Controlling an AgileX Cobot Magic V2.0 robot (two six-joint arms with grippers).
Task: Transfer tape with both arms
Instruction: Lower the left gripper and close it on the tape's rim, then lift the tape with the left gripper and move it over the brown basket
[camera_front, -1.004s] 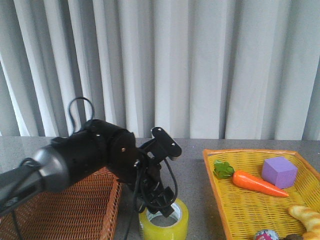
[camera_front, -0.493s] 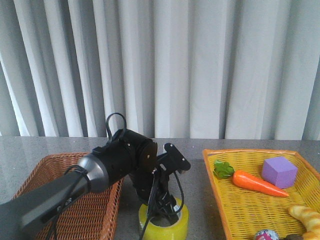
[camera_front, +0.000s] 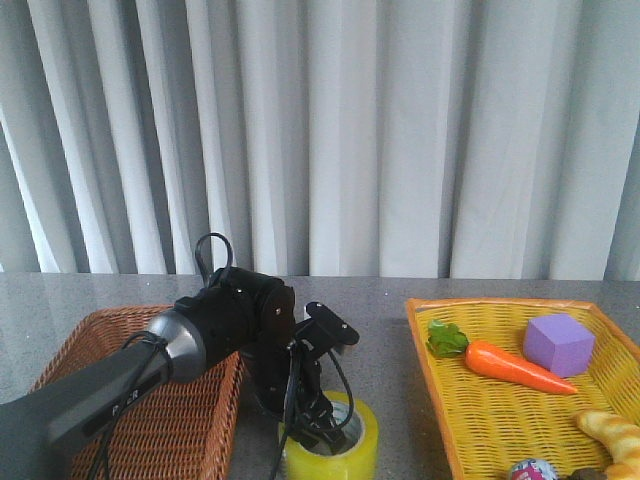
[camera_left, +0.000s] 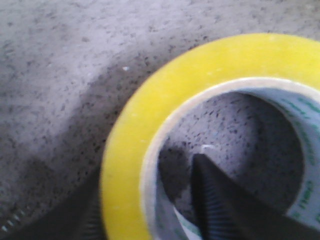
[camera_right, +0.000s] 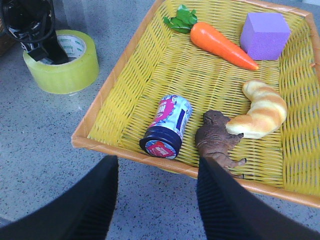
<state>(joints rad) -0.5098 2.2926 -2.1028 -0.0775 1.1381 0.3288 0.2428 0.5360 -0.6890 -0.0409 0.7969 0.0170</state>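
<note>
The yellow tape roll (camera_front: 352, 452) lies flat on the grey table at the front centre. My left gripper (camera_front: 322, 428) is down on it, jaws open and straddling the roll's near wall. In the left wrist view one finger (camera_left: 220, 200) is inside the white core with a gap to the wall, and the other (camera_left: 82, 215) is outside the tape (camera_left: 150, 100). The right wrist view shows the tape (camera_right: 65, 70) with the left fingers in it. My right gripper (camera_right: 155, 162) is open and empty above the table, just in front of the yellow basket's edge.
A brown wicker basket (camera_front: 100, 400) stands left of the tape. A yellow basket (camera_right: 115, 85) to the right holds a carrot (camera_right: 220, 42), a purple cube (camera_right: 264, 30), a croissant (camera_right: 262, 107), a can (camera_right: 167, 127) and a brown animal toy (camera_right: 217, 137). Curtains hang behind.
My left arm lowered over the tape, so its fingers now straddle the roll's wall. The tape has not moved.
</note>
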